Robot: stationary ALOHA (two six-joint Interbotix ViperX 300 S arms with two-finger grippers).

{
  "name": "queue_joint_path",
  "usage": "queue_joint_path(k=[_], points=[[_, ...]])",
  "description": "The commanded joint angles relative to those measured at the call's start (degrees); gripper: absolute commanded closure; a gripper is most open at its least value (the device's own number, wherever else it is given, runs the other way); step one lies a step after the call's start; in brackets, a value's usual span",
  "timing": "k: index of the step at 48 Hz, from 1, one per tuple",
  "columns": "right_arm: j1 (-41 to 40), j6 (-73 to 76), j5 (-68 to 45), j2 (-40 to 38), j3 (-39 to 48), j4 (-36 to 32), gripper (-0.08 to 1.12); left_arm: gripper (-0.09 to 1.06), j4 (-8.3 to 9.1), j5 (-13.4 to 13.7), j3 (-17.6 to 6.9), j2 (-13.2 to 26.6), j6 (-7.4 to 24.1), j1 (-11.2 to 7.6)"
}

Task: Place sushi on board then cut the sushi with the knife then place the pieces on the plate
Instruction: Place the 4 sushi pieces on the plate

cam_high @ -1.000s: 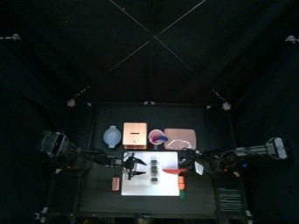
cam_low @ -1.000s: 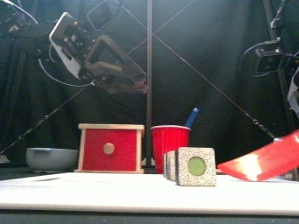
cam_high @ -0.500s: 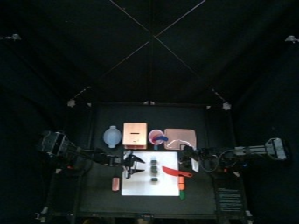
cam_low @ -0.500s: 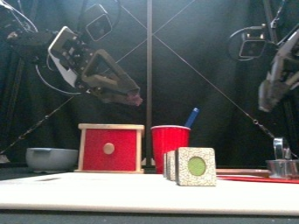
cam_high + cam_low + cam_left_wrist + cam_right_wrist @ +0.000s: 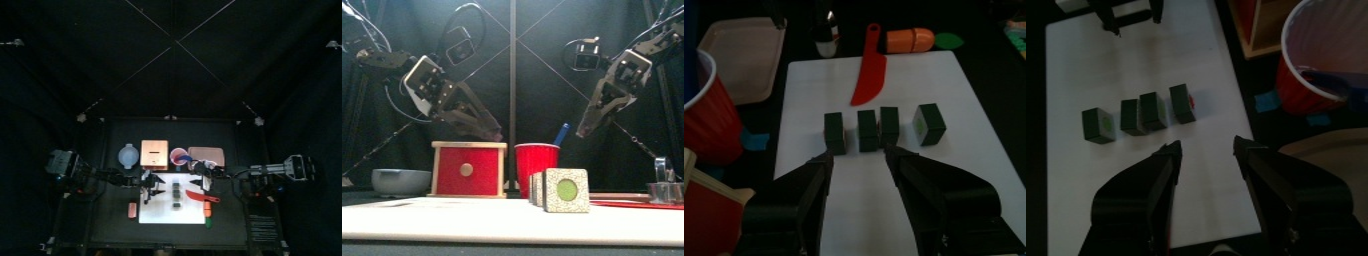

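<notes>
Several dark green sushi blocks (image 5: 865,130) stand in a row on the white board (image 5: 174,212). Two of them touch and the other two each stand a little apart. In the front view the nearest block (image 5: 565,190) shows its green centre. The red knife (image 5: 869,72) lies flat on the board beyond the row, touching nothing. My left gripper (image 5: 862,175) hangs open to the left of the row. My right gripper (image 5: 1207,165) is open too and holds nothing, above the board's right part, with the sushi blocks (image 5: 1154,110) below it.
Behind the board stand the red cup (image 5: 537,165) with a blue knife, the wooden box (image 5: 469,170) and the blue-grey bowl (image 5: 401,181). The pink tray (image 5: 207,155) lies at the back right. A metal cutter (image 5: 663,188) and an orange toy (image 5: 911,40) sit at the right.
The right gripper let go of the red knife, which now lies on the board, then rose and swung toward the middle. The left arm came lower toward the sushi.
</notes>
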Motion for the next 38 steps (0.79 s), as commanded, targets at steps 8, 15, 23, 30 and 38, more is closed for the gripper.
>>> queue_joint_path(k=[8,15,23,30,38], points=[[0.35,0.0,-1.76,10.46,-7.82,-2.55,0.2,0.14,0.09,-0.09,-1.41,1.23,0.18,0.97],[0.53,0.0,-1.76,15.56,-11.34,-2.64,0.2,0.14,0.26,0.44,-0.88,0.88,0.18,0.97],[1.58,0.09,-1.76,19.51,-13.71,-2.37,0.2,0.14,0.35,1.49,-0.7,0.7,0.18,0.97],[2.37,0.09,-1.67,21.18,-14.77,-1.76,0.2,0.14,0.79,1.76,-0.53,0.7,0.26,0.97],[2.9,0.09,-1.58,21.88,-15.12,-1.05,0.2,0.14,0.79,1.76,-0.53,0.79,0.18,1.05]])
